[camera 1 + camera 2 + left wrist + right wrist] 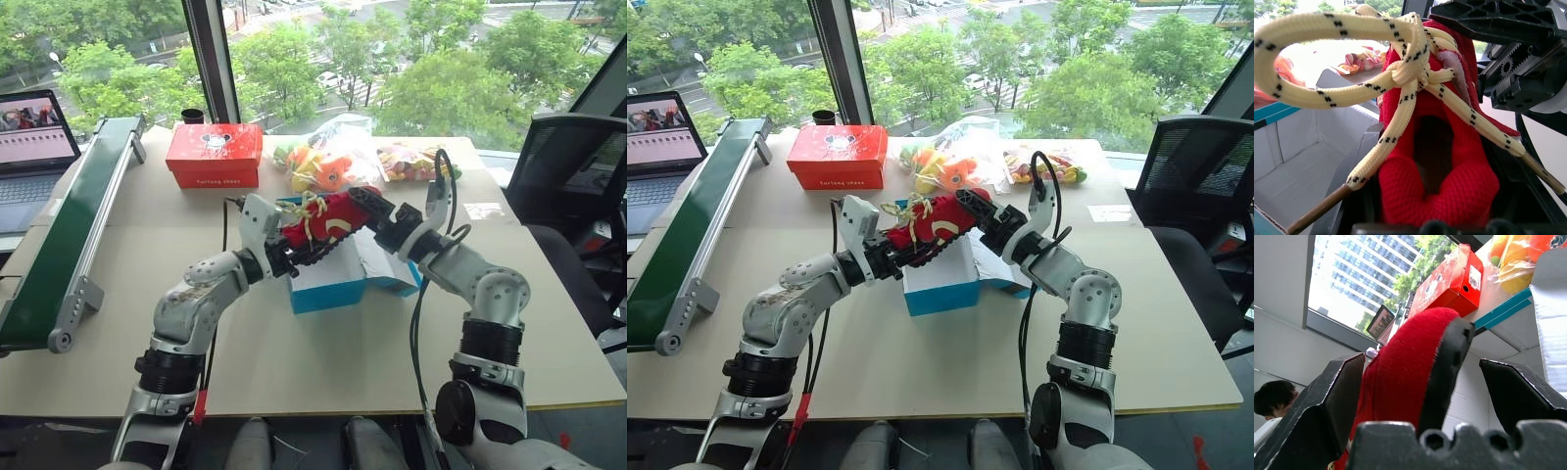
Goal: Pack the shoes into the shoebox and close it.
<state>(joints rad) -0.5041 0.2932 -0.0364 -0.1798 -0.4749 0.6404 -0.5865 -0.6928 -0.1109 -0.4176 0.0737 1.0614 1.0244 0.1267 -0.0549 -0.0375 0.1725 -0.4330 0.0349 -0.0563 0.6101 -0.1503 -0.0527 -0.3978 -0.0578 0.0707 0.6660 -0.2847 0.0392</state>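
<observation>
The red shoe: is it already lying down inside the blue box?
No. The red shoe is held up in the air between the left gripper and right gripper, above the open blue box.

One red shoe (328, 223), one blue box (328, 282), one red box (214, 155), one laptop (32, 162), one office chair (573, 166), two bags of toys (338, 157).
</observation>
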